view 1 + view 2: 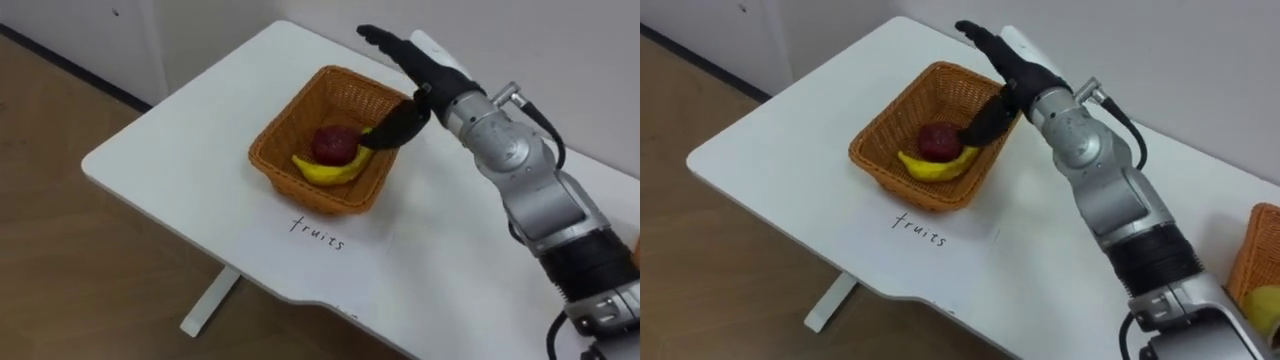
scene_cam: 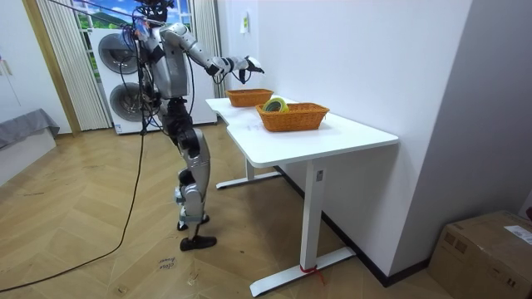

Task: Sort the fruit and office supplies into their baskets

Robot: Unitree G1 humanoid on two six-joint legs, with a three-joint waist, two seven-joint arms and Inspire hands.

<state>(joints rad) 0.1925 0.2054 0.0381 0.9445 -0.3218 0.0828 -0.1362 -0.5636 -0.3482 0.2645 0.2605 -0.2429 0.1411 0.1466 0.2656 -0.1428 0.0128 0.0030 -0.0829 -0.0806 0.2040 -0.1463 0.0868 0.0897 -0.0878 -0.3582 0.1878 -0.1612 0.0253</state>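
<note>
My unit, itemised: right hand [image 1: 432, 76] black with a white shell on its back, fingers [image 1: 398, 44] slim and dark. Forearm in rounded silver-grey shells. One dark cable looped at the wrist. Ribbed black sleeve near the elbow. Torso and legs silver-grey with black joints.

Both eye views look steeply down from the robot's head, close in, at the end of the white table [image 1: 170, 150] where the fruit basket [image 1: 330, 85] stands; the right hand [image 1: 425, 70] reaches in from their right side. The right eye view sits slightly further right and catches the second basket [image 1: 1248, 255] at its right edge. The room view stands on the floor well off, past the table's opposite end, looking along it toward the robot. All three share the tabletop and fruit basket.
</note>
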